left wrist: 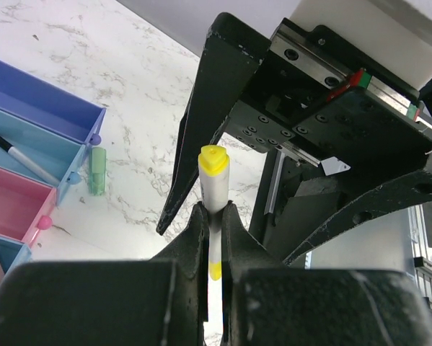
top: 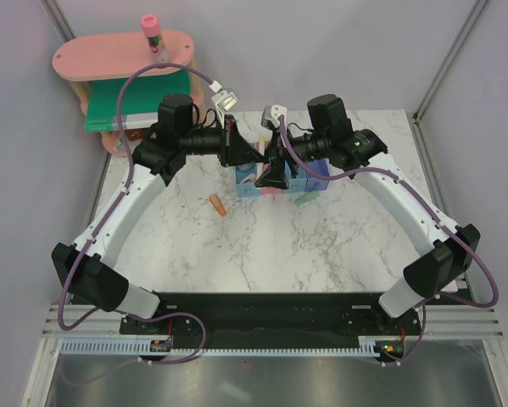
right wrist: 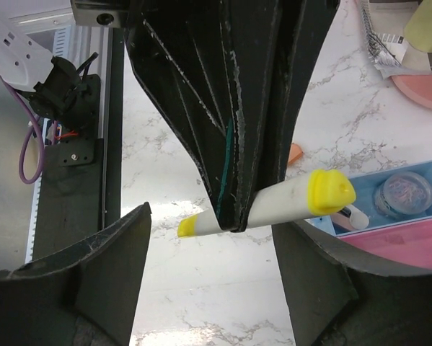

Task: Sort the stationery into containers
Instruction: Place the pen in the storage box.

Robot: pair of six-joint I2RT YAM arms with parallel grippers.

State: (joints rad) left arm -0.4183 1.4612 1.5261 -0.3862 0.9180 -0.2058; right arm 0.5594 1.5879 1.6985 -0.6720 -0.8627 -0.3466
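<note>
The thin yellow-tipped stick (left wrist: 215, 189) was clamped between the closed fingers of the left gripper (left wrist: 214, 234) and was held above the marble table (left wrist: 151, 86), beside the row of bins (left wrist: 35, 137). The right gripper (right wrist: 223, 288) was spread wide, with one finger set on either side of the stick. A black-and-white marker (left wrist: 24, 158) was seen lying in a light blue bin, and a green bit (left wrist: 97, 171) on the table just beside the row.

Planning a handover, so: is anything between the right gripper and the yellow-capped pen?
Nothing visible blocks it. The right gripper is open, its fingers on either side of the yellow-capped pen. Only the left gripper, shut on the pen's middle, sits in that gap.
</note>
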